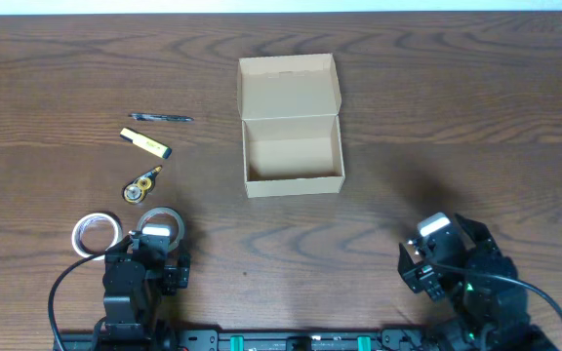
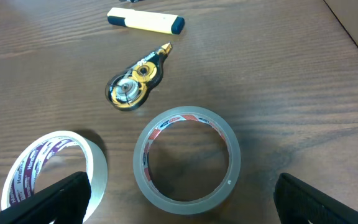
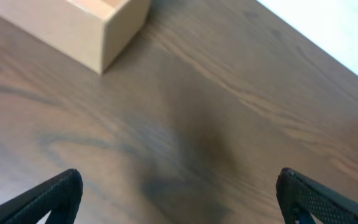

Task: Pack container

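Note:
The tan cardboard container (image 1: 292, 146) stands open in the middle of the table, its flap lid laid back toward the far side; its corner shows in the right wrist view (image 3: 104, 31). My left gripper (image 2: 179, 202) is open, hovering over a grey tape roll (image 2: 187, 160) that lies flat, also seen from overhead (image 1: 160, 223). A white tape roll (image 2: 55, 168) lies just left of it (image 1: 97, 234). My right gripper (image 3: 179, 196) is open and empty above bare table, right of and nearer than the container.
A correction tape dispenser (image 1: 141, 185), a yellow highlighter (image 1: 145, 143) and a black pen (image 1: 161, 118) lie left of the container. The dispenser (image 2: 135, 84) and highlighter (image 2: 146, 21) also show in the left wrist view.

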Robot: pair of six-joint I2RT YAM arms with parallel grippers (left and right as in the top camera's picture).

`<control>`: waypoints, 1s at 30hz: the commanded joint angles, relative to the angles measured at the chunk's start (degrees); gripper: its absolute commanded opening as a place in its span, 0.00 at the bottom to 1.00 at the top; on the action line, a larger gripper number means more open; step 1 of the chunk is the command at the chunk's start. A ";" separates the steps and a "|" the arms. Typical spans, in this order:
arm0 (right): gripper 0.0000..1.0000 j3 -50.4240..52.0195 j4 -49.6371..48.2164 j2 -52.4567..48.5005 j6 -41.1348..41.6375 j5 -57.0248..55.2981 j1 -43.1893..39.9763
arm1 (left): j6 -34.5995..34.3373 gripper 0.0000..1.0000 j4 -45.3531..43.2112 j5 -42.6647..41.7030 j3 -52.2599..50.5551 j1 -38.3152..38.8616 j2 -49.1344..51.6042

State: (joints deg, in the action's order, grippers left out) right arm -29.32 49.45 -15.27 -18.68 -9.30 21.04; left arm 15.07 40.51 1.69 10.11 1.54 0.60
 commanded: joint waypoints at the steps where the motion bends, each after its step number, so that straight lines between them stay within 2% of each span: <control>1: 0.99 5.44 -3.08 3.32 -0.66 -0.70 -2.89 | 0.37 0.95 1.49 0.15 -0.85 -0.22 -0.24; 5: 0.99 10.51 -5.27 6.47 -0.63 -0.24 -5.33 | 0.37 0.95 1.49 0.15 -0.85 -0.22 -0.24; 10: 0.99 13.94 -1.90 6.36 -0.66 -0.31 -5.35 | 0.37 0.95 1.49 0.15 -0.85 -0.22 -0.24; 15: 0.99 14.34 3.41 6.36 -0.66 -0.31 -5.35 | 0.37 0.95 1.49 0.15 -0.85 -0.22 -0.24; 27: 0.99 14.34 3.32 6.38 -0.66 -0.31 -5.35 | 0.28 0.95 0.48 0.20 -0.85 -0.22 -0.24; 29: 0.99 14.34 3.32 6.36 -0.66 -0.31 -5.35 | -1.49 0.95 -1.42 -0.39 -0.72 -0.22 0.15; 30: 0.99 14.34 3.32 6.36 -0.66 -0.31 -5.35 | -5.20 0.95 -3.04 -0.35 -0.11 -0.22 1.64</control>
State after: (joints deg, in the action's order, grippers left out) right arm -15.27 52.56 -9.32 -18.68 -9.30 16.25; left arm 14.28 39.18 1.69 10.02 1.54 0.71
